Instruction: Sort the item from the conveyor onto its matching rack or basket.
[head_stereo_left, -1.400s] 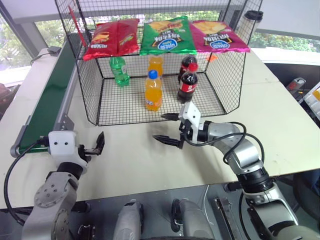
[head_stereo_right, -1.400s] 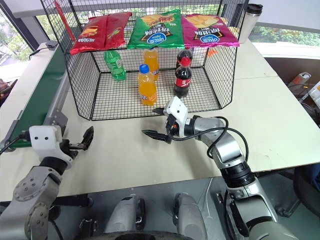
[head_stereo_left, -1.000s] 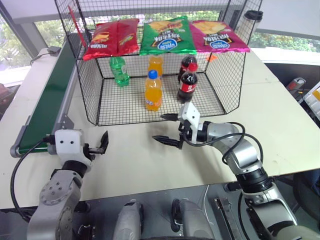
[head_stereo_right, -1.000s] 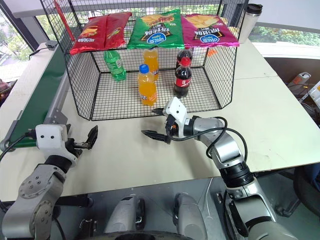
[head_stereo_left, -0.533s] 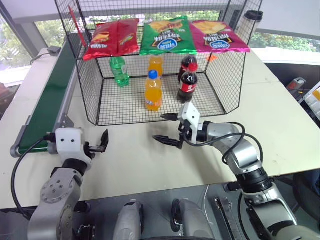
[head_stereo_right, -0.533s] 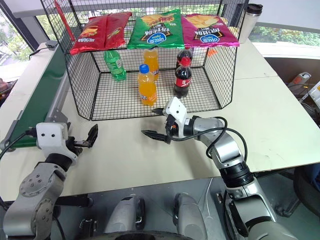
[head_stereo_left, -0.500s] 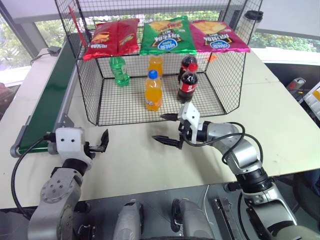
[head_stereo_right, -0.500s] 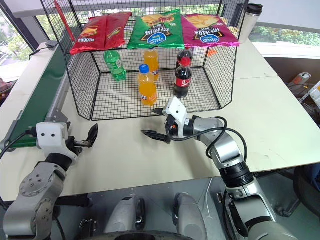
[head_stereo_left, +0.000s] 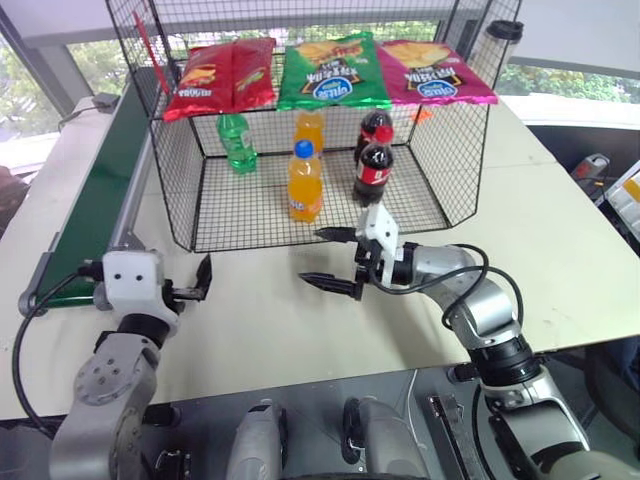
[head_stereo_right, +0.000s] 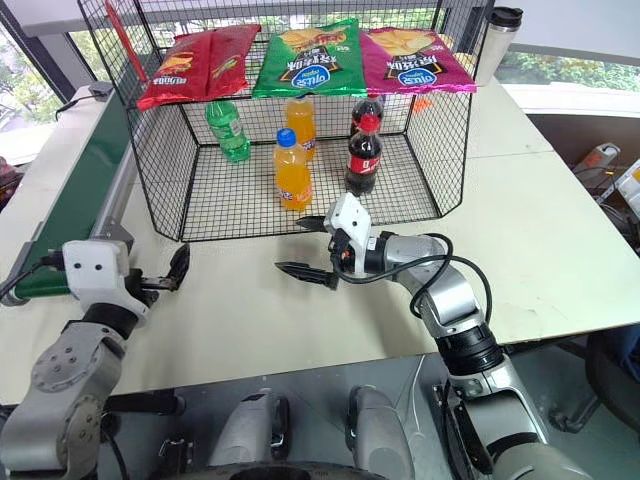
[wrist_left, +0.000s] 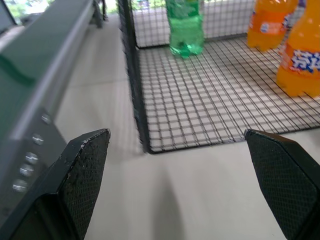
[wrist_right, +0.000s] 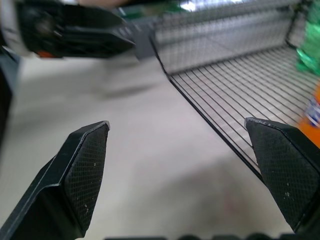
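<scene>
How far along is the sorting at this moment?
Done, possibly: a green bottle stands inside the cage, though I cannot tell whether it is the task's item. In hand: nothing; left pincer and right pincer are open above the table before the cage. Left: if it isn't, fetching one from the conveyor.

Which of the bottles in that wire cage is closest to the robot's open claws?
The orange bottle with the blue cap. It stands nearest the cage's open front, ahead of the other orange, green and cola bottles.
</scene>
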